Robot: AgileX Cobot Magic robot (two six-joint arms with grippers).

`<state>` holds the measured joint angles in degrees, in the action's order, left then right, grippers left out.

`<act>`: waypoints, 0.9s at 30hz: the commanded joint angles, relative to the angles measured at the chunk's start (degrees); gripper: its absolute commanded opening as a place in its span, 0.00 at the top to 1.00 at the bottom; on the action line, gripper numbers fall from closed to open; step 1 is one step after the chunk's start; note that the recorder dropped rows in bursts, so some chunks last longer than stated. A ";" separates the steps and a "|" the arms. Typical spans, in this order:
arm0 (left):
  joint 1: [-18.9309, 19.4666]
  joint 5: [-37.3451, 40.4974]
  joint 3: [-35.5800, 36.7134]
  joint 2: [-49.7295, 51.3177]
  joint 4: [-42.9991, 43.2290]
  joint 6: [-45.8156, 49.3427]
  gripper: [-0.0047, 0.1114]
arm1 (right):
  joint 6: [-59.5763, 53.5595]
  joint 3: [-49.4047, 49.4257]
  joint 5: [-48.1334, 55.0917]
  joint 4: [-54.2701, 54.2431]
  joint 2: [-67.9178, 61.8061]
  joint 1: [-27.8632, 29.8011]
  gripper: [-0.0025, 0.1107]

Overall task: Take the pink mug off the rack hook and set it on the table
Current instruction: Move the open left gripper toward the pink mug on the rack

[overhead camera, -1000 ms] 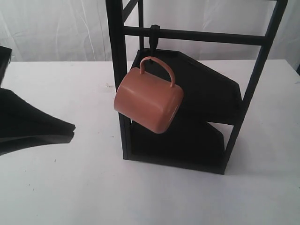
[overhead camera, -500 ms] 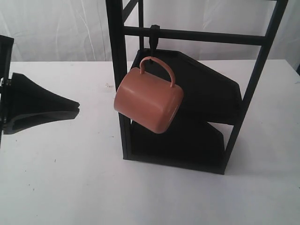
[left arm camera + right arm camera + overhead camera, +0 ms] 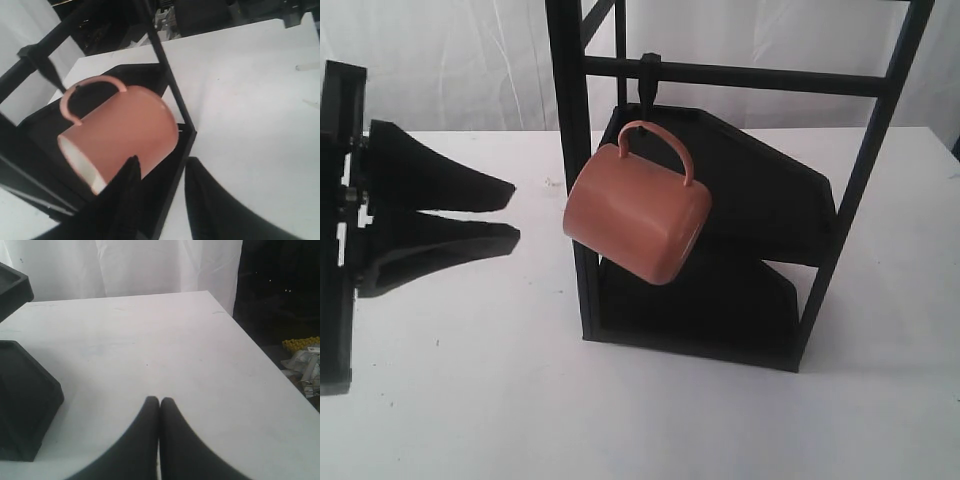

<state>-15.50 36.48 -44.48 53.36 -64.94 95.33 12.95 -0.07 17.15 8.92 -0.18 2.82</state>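
My left gripper (image 3: 516, 212), at the frame's left, has its jaws parted a little and holds nothing; its tips point at the mug (image 3: 635, 215), which hangs tilted from the hook (image 3: 646, 88) at upper centre, clear of me. My right gripper (image 3: 159, 402) is pressed closed and empty over the table (image 3: 150, 340). With so narrow a gap I could knock the mug swinging, or catch it on the hook and drag the rack (image 3: 570, 150).
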 commanded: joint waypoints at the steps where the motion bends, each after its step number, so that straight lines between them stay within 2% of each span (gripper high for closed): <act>1: -5.27 -2.42 -0.26 -0.08 2.56 2.07 0.61 | -0.33 0.07 -0.50 -0.24 0.18 -0.16 0.98; 5: -6.67 -8.35 -0.26 -0.08 3.76 1.91 0.49 | -0.33 0.07 -0.50 -0.24 0.18 -0.16 0.98; 9: -6.67 -12.07 -0.26 -0.04 3.76 1.91 0.43 | -0.33 0.07 -0.50 -0.24 0.18 -0.16 0.98; 17: -6.67 -15.35 -0.14 3.51 -0.28 1.91 0.43 | -0.33 0.07 -0.50 -0.24 0.18 -0.16 0.98; 20: -6.67 -21.34 -0.14 5.50 -0.28 1.76 0.43 | -0.33 0.07 -0.50 -0.24 0.18 -0.16 0.98; 21: -6.67 -25.10 -0.14 6.62 -0.28 -0.42 0.43 | -0.33 0.07 -0.50 -0.24 0.18 -0.16 0.98; 22: -6.67 -25.58 -0.14 6.89 -0.28 -2.15 0.43 | -0.33 0.07 -0.50 -0.24 0.18 -0.16 0.98; 24: -6.67 -18.67 -0.14 7.97 0.43 -4.07 0.43 | -0.33 0.07 -0.50 -0.24 0.18 -0.16 0.98; 25: -6.67 -12.69 -0.24 8.85 2.06 -4.07 0.43 | -0.33 0.07 -0.50 -0.24 0.18 -0.16 0.98; 27: -6.56 -12.00 -0.24 10.05 2.07 -5.03 0.43 | -0.33 0.07 -0.50 -0.24 0.18 -0.16 0.98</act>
<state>-22.02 21.75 -44.48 62.58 -62.85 91.82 12.88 -0.07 17.15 8.92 -0.18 2.82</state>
